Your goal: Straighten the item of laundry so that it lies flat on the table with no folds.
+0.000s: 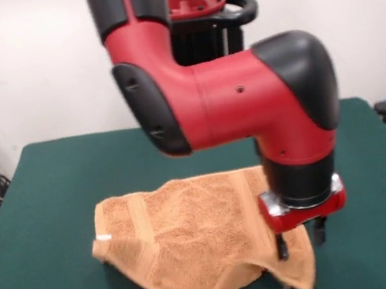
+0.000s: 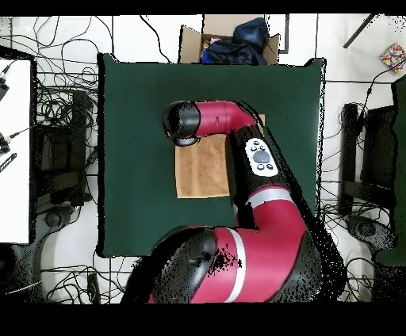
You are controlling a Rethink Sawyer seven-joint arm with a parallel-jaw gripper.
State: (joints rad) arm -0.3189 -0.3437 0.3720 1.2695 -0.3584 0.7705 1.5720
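So the gripper sits low over the rumpled orange towel on the green table, fingers apart, grabbing nothing, one tip just touching cloth.

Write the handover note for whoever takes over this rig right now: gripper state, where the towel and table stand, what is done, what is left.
Gripper: low over the towel's edge, on the right in the front view, fingers apart; it pinches no cloth.
Towel: on the green table, roughly mid-table, partly under the arm in the overhead view. Its white tag shows at the left edge in the front view.
Done: most of the towel is spread out.
Left: creases and a turned-over near edge remain in the front view; pull it flat, then lift the arm away.
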